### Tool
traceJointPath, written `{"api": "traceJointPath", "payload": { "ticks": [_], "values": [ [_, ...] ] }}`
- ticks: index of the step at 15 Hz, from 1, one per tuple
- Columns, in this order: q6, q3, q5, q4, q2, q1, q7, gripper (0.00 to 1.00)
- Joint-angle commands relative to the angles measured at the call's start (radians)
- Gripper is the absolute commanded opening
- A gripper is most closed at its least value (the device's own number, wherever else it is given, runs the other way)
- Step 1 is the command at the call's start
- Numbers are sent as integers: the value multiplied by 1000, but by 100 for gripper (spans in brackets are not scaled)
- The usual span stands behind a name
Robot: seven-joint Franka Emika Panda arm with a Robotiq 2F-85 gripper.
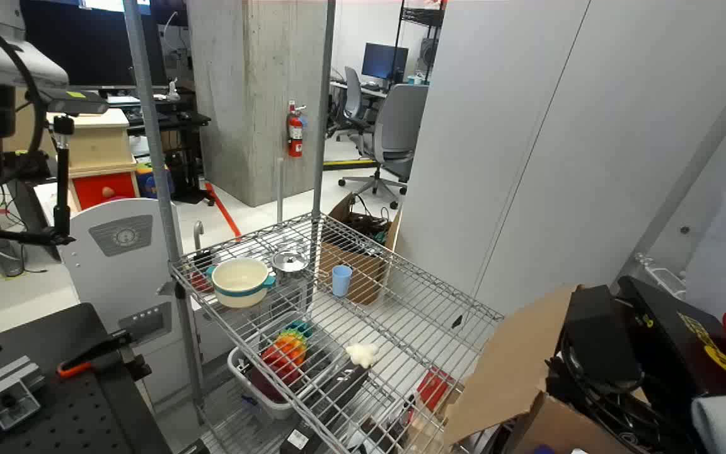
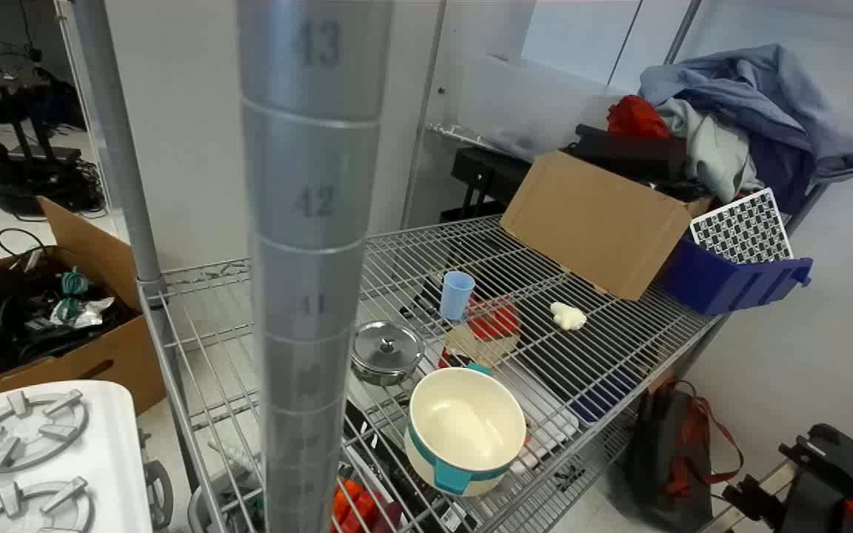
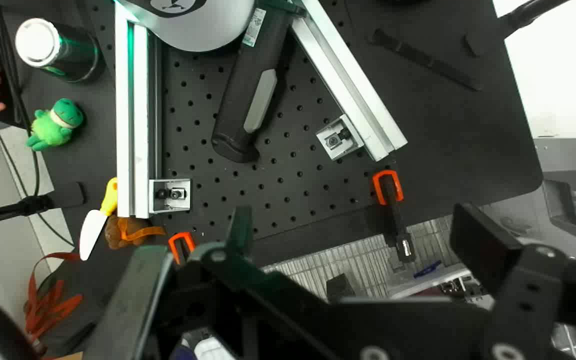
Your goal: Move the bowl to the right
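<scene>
Facing a black table (image 3: pixel 448 135) with a perforated panel, in the wrist view: one gripper (image 3: pixel 352 220), black, its two fingers parted wide. On the table: two silver metal bars (image 3: pixel 141 125); one black tool (image 3: pixel 243 95) with grey inset, lying between them; two black-and-orange clamps (image 3: pixel 396 217), near one edge; one green plush toy (image 3: pixel 54 125); one white-bladed tool (image 3: pixel 91 232), yellow-handled, beside a brown stuffed toy (image 3: pixel 117 232). In both exterior views: one wire shelf (image 1: pixel 410 266). On its upper level, near a corner post (image 1: pixel 156 145): the bowl (image 2: pixel 467 422), upright, cream inside, teal-handled. Just beside the bowl: one silver lidded pot (image 2: pixel 387 352), contact impossible to tell. Near the pot: one light-blue cup (image 2: pixel 457 296), upright. Farther along: one whitish lumpy piece (image 1: pixel 362 354). Beneath, seen through the wires: one grey bin (image 1: pixel 235 366), contents partly hidden, red, orange and green showing. Toward the shelf's opposite end: one cardboard box (image 2: pixel 597 222), flap raised; beside it, one blue bin (image 2: pixel 730 287).
</scene>
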Motion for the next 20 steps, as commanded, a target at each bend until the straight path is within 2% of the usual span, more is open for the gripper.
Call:
{"api": "traceJointPath", "payload": {
  "ticks": [1, 14, 17, 20],
  "values": [
    [-4, 8, 4, 2, -1, -10, -6, 100],
    [10, -2, 9, 7, 18, -16, -14, 100],
    [127, -32, -30, 14, 93, -42, -85, 100],
    [292, -85, -87, 39, 216, -63, -230, 100]
  ]
}}
